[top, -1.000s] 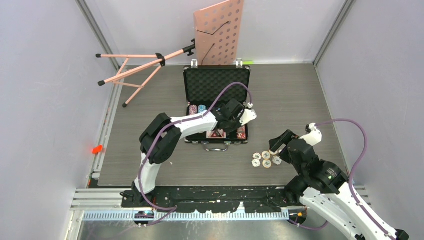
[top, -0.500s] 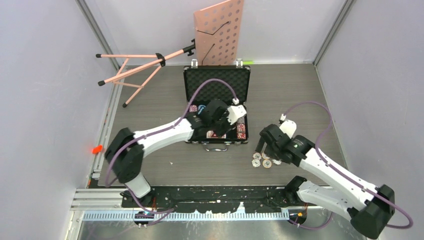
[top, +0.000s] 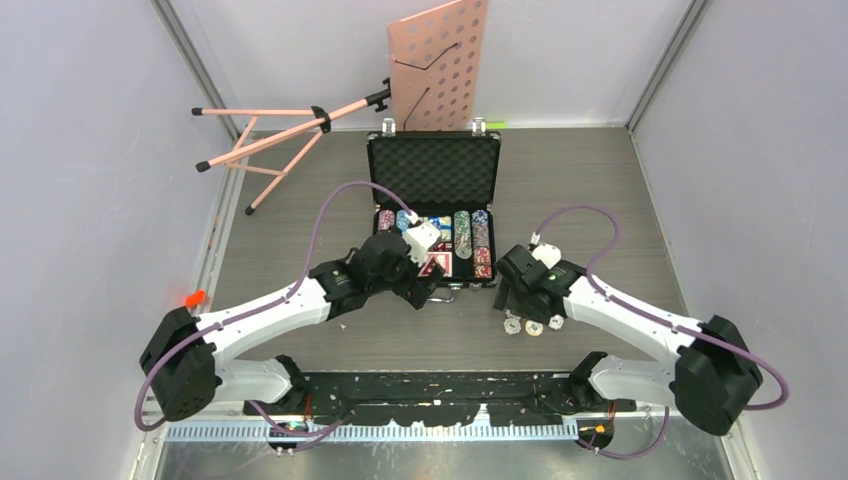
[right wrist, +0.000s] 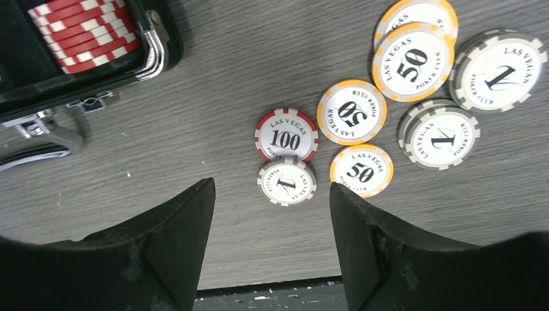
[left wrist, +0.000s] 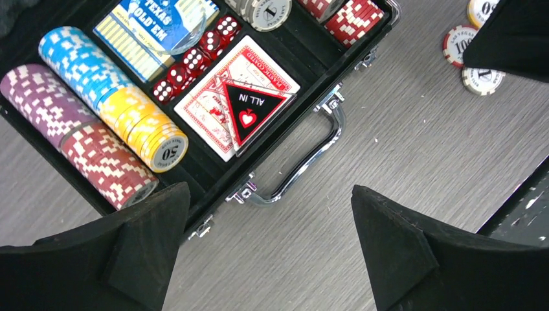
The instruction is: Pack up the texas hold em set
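Note:
The black briefcase [top: 433, 172] lies open, its lid back and foam showing. Its tray [left wrist: 220, 183] holds rows of purple, blue, yellow [left wrist: 144, 127] and red chips, red dice [left wrist: 194, 58], a card deck [left wrist: 213, 107] and an "ALL IN" triangle [left wrist: 249, 111]. My left gripper [top: 424, 294] [left wrist: 268, 191] is open and empty, hovering just in front of the silver handle [left wrist: 304, 162]. Several loose chips [top: 531, 322] lie on the table to the right of the case. My right gripper [top: 514, 299] [right wrist: 270, 186] is open above their near edge, by a grey "1" chip [right wrist: 287, 182] and a red "100" chip [right wrist: 286, 135].
The pink music stand [top: 440, 65] leans behind the case, with its tripod legs [top: 270, 135] lying to the back left. A small orange object [top: 194, 297] sits at the table's left edge. The case's front right corner [right wrist: 65, 81] is close to the left of the right gripper.
The left gripper has drawn back from over the case tray to in front of the handle and has opened. The right arm has swung forward and left, over the loose chips.

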